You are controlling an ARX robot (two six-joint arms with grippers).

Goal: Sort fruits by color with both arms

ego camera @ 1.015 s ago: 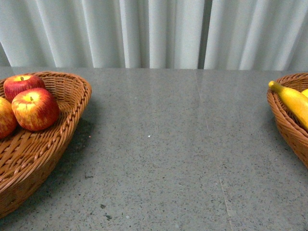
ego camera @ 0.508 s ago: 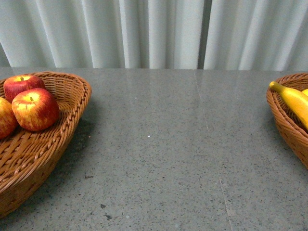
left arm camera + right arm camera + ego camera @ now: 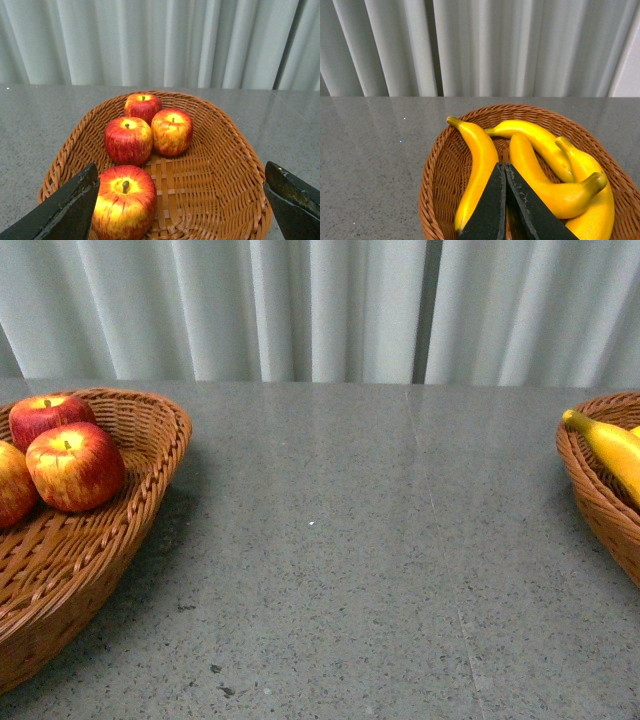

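No fruit or basket moved. Left claw [image 3: 180, 200] spread over apples [image 3: 128, 140]; right claw [image 3: 505, 200] pressed together over bananas [image 3: 476, 170].

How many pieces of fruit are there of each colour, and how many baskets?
Red apples: 4, all in one wicker basket: apple, apple, apple, apple.
Yellow bananas: 4, all in the other wicker basket: banana, banana, banana, banana.
Baskets: 2.
Total: 8 fruits, 2 baskets.
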